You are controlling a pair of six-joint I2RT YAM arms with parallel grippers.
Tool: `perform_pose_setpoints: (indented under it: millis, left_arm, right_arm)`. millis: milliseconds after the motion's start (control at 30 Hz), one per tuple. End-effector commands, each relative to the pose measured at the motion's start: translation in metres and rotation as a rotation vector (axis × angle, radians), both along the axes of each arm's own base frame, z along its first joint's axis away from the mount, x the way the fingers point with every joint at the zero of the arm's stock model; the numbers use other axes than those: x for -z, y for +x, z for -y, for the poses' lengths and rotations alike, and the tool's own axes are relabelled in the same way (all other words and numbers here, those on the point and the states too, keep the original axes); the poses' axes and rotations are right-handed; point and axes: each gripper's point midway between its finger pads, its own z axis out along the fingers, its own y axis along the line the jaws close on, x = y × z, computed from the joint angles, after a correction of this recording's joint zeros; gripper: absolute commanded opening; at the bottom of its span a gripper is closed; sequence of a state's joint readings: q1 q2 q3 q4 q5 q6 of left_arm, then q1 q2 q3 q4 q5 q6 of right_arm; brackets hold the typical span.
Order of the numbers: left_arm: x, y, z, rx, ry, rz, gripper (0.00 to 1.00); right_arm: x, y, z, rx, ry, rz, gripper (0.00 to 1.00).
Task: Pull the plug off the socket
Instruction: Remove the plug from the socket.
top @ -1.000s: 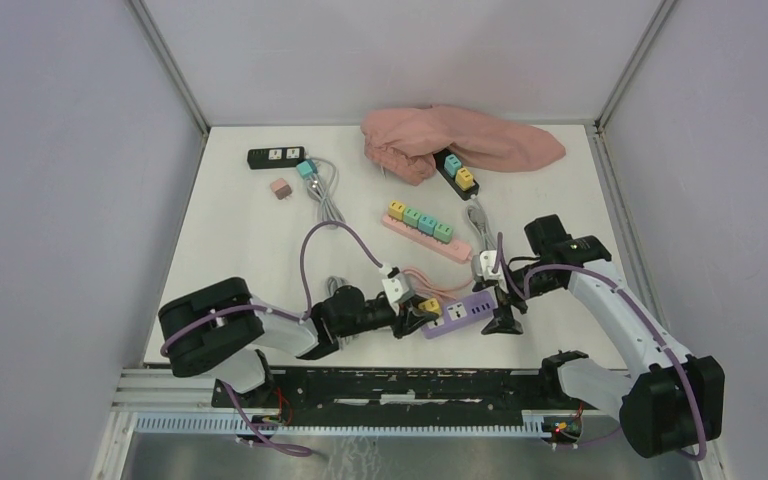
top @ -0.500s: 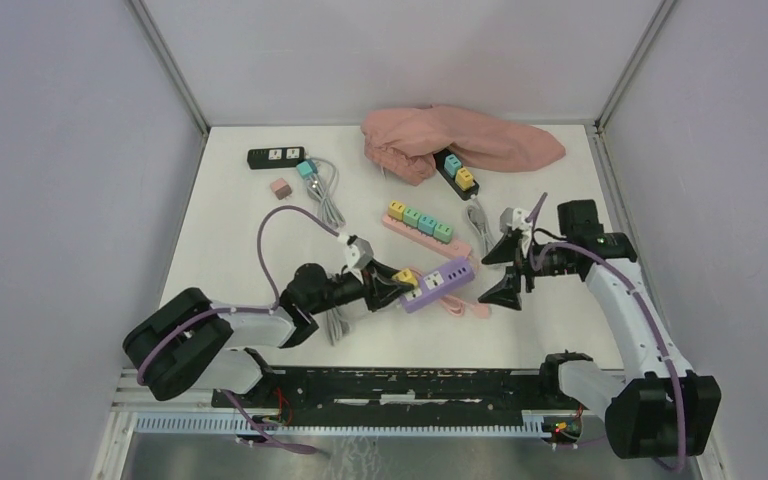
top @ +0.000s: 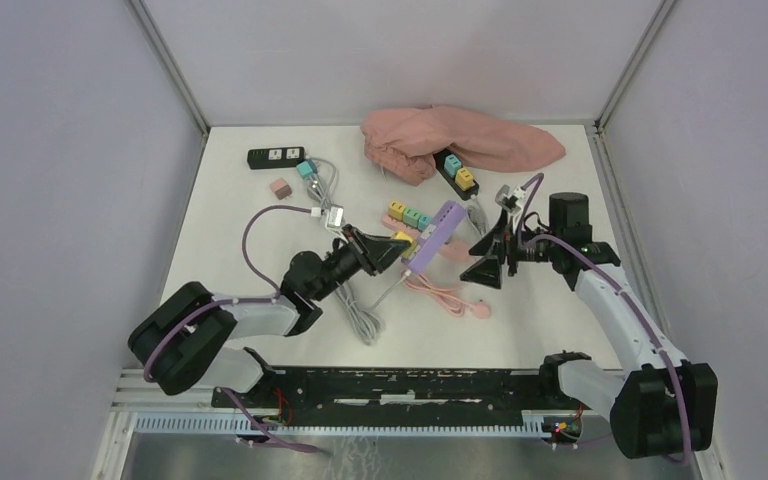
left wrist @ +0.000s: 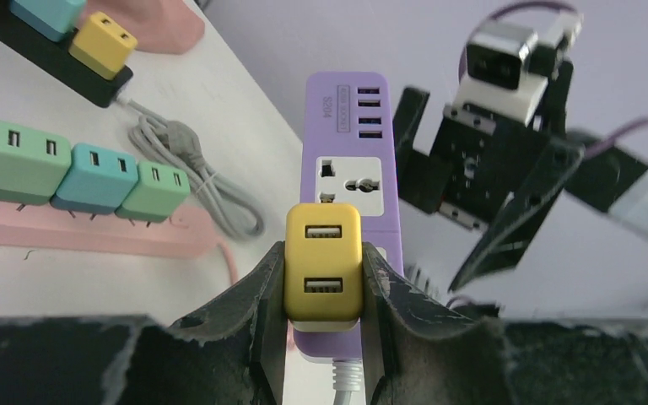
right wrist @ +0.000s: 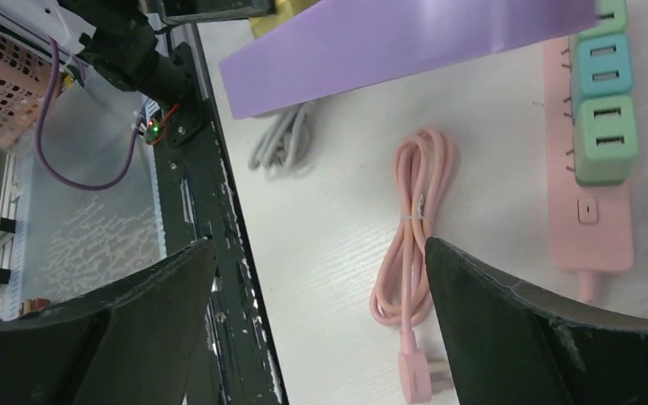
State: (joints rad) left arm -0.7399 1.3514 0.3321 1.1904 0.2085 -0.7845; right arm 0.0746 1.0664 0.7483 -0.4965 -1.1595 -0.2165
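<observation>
Since a second ago, the purple power strip (top: 434, 228) has left the near edge of the table (top: 250, 270) and gone up toward the middle. The left arm has swung with it and the right arm has drawn back toward the far right.

From my remote seat, the yellow plug (left wrist: 322, 261), a two-port USB charger, sits seated in the strip's socket, not pulled free. The left gripper (left wrist: 322, 283) is clamped on the plug, one finger pressed to each of its sides. The strip hangs by that grip alone, raised off the table and tilted, its USB end pointing far and right. A white cord (left wrist: 346, 384) leaves its near end.

The right gripper (top: 489, 252) hovers just right of the strip's far end, spread wide with nothing between its fingers and not touching the strip.

Under and left of the raised strip lies a pink power strip (left wrist: 93, 238) carrying green and teal adapters. A coiled pink cable (right wrist: 413, 245) rests on the table near it. Farther back, a black power strip (top: 456, 172) with a teal and a yellow adapter pokes out from under a pink cloth (top: 460, 135). At the far left are another black strip (top: 275, 157) and a small pink cube (top: 280, 188).
</observation>
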Motion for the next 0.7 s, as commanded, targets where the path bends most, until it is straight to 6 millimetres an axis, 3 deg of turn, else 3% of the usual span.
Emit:
perform_pose_setpoints:
  millis: [0,167,300,367,500,667]
  left_arm:
    - [-0.078,0.032,-0.007,-0.102,-0.4,-0.092,0.03]
    - [-0.098,0.044,-0.003,-0.079,-0.547,-0.134,0.03]
    - [-0.112,0.048,0.0,-0.066,-0.594,-0.133,0.03]
    - [-0.114,0.049,0.003,-0.054,-0.608,-0.148,0.03]
    - [-0.115,0.051,0.01,-0.022,-0.647,-0.172,0.03]
    - [-0.115,0.048,0.022,0.023,-0.685,-0.201,0.03]
  right_arm:
    - [-0.042,0.027,-0.027,0.034,0.132,0.033,1.0]
    - [-0.085,0.06,-0.05,0.115,0.337,-0.043,0.99]
    - [-0.078,0.083,-0.053,0.22,0.374,-0.222,0.99]
    - [-0.073,0.086,-0.053,0.253,0.397,-0.252,0.99]
    - [-0.091,0.076,-0.057,0.217,0.477,-0.225,0.99]
    - [-0.093,0.072,-0.061,0.197,0.488,-0.235,0.98]
